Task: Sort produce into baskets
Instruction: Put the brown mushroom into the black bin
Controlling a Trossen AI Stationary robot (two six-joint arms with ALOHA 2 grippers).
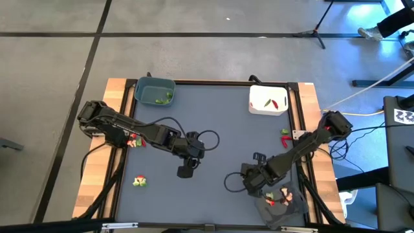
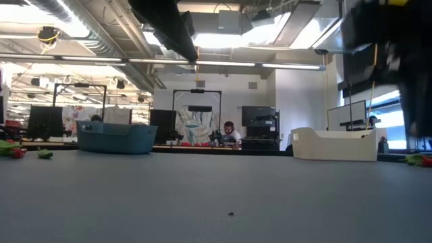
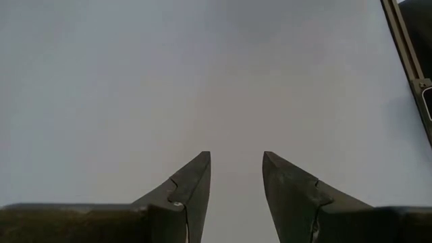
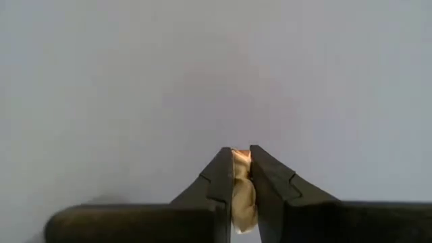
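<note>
Pinching a pale tan piece (image 4: 241, 189), the right claw (image 4: 241, 156) hovers near the dark grey tray (image 1: 297, 208).

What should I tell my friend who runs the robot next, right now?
Right tool: shut on a pale tan piece, low over the mat beside the dark grey tray.
Left tool: open, holding nothing, over the bare middle of the mat.
Done so far: green bits lie in the blue-grey tub, red and green ones in the white tub, a few in the dark grey tray.
Left to do: drop the tan piece in a basket. Then sort the loose produce: a cluster at the left edge, one at front left, and red pieces by the right edge.
</note>
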